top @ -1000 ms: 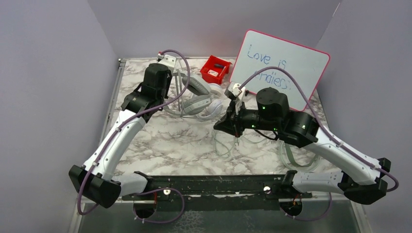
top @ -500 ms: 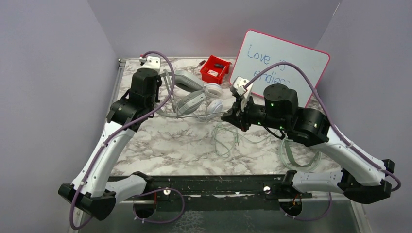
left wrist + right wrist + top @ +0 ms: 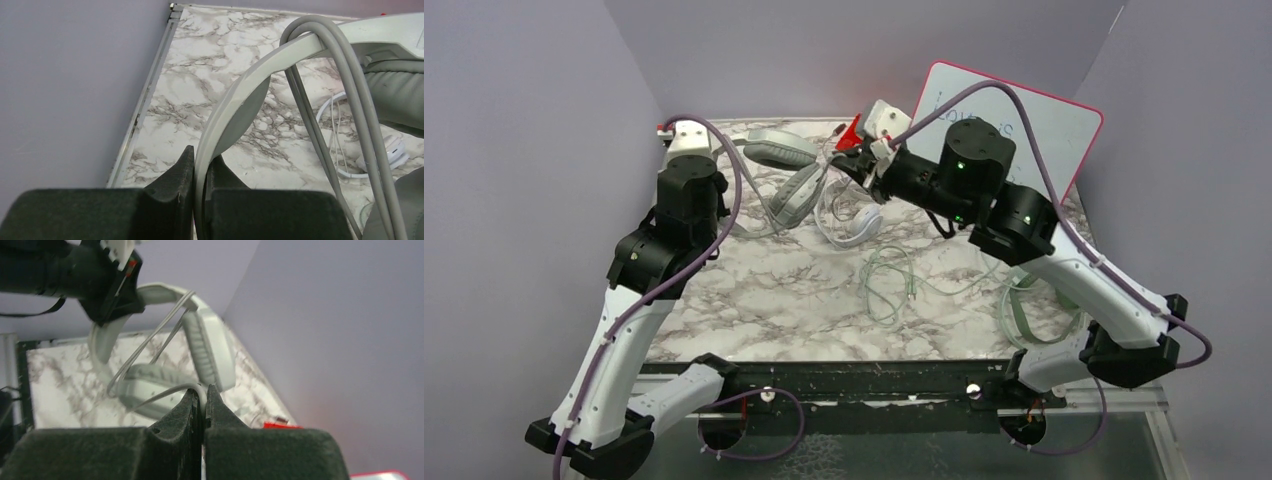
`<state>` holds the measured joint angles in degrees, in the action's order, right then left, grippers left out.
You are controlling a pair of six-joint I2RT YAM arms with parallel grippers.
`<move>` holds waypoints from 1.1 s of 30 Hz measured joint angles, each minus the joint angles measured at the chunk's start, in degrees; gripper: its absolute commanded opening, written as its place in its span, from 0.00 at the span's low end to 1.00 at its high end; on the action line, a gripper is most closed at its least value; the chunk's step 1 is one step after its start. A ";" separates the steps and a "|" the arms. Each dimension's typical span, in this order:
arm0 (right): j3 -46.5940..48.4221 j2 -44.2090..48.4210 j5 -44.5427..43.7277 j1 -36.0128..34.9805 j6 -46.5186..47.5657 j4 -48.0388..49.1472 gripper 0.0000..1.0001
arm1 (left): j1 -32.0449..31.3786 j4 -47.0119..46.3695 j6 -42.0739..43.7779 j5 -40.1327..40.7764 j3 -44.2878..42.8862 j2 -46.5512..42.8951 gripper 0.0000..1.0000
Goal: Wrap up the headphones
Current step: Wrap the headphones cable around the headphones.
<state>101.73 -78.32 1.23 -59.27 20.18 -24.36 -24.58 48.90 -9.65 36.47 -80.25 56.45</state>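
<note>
1. Nearest, in the middle of the bench (image 3: 754,300), a loose thin cable (image 3: 889,285) lies in tangled loops. I cannot tell which pair it belongs to. If it is the lifted pair's, the slack could snag or drag during winding
2. Further back, the white headphones (image 3: 861,225) lie flat beneath the raised strands. A sagging loop could hook them and pull them along
3. Near the far left corner, the grey-green headphones (image 3: 786,165) hang clear of the bench. The left gripper (image 3: 200,162) is clamped tight on the thin edge of the headband (image 3: 235,100). Such a narrow hold may twist or slip under cable tension
4. By the far edge, the right gripper (image 3: 202,395) is pinched closed on the grey cable (image 3: 167,394), which runs over the headband in slack turns. A hard pull could yank the pair free, and a weak one could let the turns slide off
5. Farthest back, the red bin (image 3: 852,130) and the whiteboard (image 3: 1044,120) at the far right corner sit close to the right wrist. A wide swing might knock them
</note>
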 measured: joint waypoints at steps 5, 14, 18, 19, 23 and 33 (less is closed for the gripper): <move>10.67 -9.92 -0.83 -0.04 7.74 4.13 0.00 | 0.26 -0.63 0.04 0.04 -0.83 -1.29 0.00; 9.42 -13.20 3.39 5.64 12.44 8.96 0.02 | 0.61 0.39 0.48 1.64 -0.87 -1.36 0.00; 5.90 -13.00 12.24 10.27 13.00 11.96 0.06 | 0.63 0.42 1.86 -1.64 -0.76 -0.59 0.00; 5.86 -13.25 15.43 12.09 12.83 12.00 0.06 | 0.63 0.09 2.23 -2.75 -0.50 -0.39 0.00; 5.86 -14.19 27.23 17.51 13.49 13.33 0.05 | 0.63 -1.79 3.45 -7.21 0.59 0.79 0.00; 5.05 -16.59 44.83 18.08 17.92 17.77 0.08 | 0.96 -3.58 8.15 -16.98 1.25 7.17 0.00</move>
<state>106.78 -94.91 46.06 -41.19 38.11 -6.59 -23.62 45.32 -1.50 19.49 -79.00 63.61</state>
